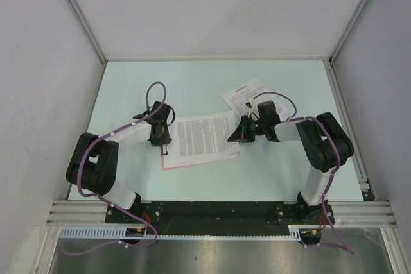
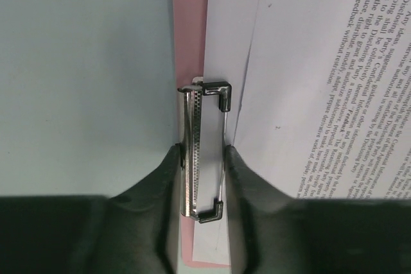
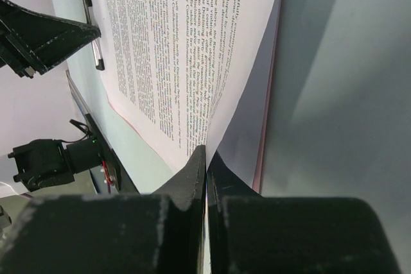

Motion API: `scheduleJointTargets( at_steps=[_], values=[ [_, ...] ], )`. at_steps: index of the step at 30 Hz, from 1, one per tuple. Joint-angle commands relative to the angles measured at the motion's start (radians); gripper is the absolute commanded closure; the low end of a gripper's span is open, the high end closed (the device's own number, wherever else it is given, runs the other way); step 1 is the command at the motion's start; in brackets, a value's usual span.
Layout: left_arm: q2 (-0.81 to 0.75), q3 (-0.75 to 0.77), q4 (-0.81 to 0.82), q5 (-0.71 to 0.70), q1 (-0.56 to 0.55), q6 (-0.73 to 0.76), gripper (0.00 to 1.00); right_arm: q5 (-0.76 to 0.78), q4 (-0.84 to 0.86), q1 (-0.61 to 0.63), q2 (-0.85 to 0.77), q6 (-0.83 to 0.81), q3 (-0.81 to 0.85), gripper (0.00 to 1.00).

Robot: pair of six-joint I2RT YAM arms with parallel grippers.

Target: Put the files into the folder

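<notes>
The pink folder [image 1: 192, 163] lies flat mid-table with the files [image 1: 202, 136], white printed sheets, on top of it. My left gripper [image 1: 162, 140] is at the folder's left short edge. In the left wrist view the left gripper [image 2: 202, 149] is closing on the metal clip [image 2: 192, 152], beside the folder [image 2: 189, 24] and the files [image 2: 308, 62]. My right gripper [image 1: 232, 137] is at the sheets' right edge. The right wrist view shows the right gripper [image 3: 205, 152] shut on the edge of the top sheet [image 3: 180, 43], lifted off the folder [image 3: 261, 146].
Another printed sheet [image 1: 244, 94] lies at an angle on the table behind the right gripper. Grey walls with metal rails enclose the table on three sides. The arm bases stand on a black plate [image 1: 212, 213] at the near edge.
</notes>
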Motion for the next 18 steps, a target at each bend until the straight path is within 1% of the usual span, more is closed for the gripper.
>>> scheduleJointTargets(
  at_steps=[1, 3, 4, 6, 7, 12, 13, 15, 16, 18],
  values=[
    [0.037, -0.013, 0.022, 0.033, -0.010, -0.013, 0.79, -0.012, 0.048, 0.014, 0.007, 0.011, -0.001, 1.00],
    [0.032, -0.024, 0.044, 0.056, -0.010, -0.006, 0.84, -0.012, 0.051, 0.016, 0.010, 0.011, -0.001, 1.00],
    [0.031, -0.027, 0.045, 0.062, -0.010, 0.000, 0.90, -0.014, 0.050, 0.017, 0.013, 0.010, -0.001, 1.00],
    [0.017, -0.039, 0.062, 0.087, -0.001, 0.016, 0.92, -0.009, 0.035, 0.016, 0.011, 0.002, -0.001, 1.00],
    [0.008, -0.047, 0.070, 0.097, 0.003, 0.019, 0.99, -0.008, 0.028, 0.016, 0.011, -0.006, -0.001, 1.00],
    [-0.064, -0.116, 0.135, 0.165, 0.048, 0.004, 1.00, -0.002, -0.007, 0.008, 0.005, -0.026, -0.001, 1.00],
    [-0.075, -0.128, 0.152, 0.199, 0.057, 0.002, 1.00, -0.002, -0.011, 0.009, 0.005, -0.032, -0.001, 1.00],
    [-0.092, -0.156, 0.183, 0.210, 0.081, -0.004, 1.00, -0.002, -0.027, 0.006, 0.002, -0.041, -0.001, 1.00],
    [-0.098, -0.163, 0.194, 0.246, 0.089, -0.001, 1.00, -0.003, -0.033, 0.006, 0.001, -0.046, -0.001, 1.00],
    [-0.103, -0.174, 0.211, 0.266, 0.106, 0.008, 1.00, -0.011, -0.053, 0.002, -0.002, -0.064, -0.001, 1.00]
  ],
)
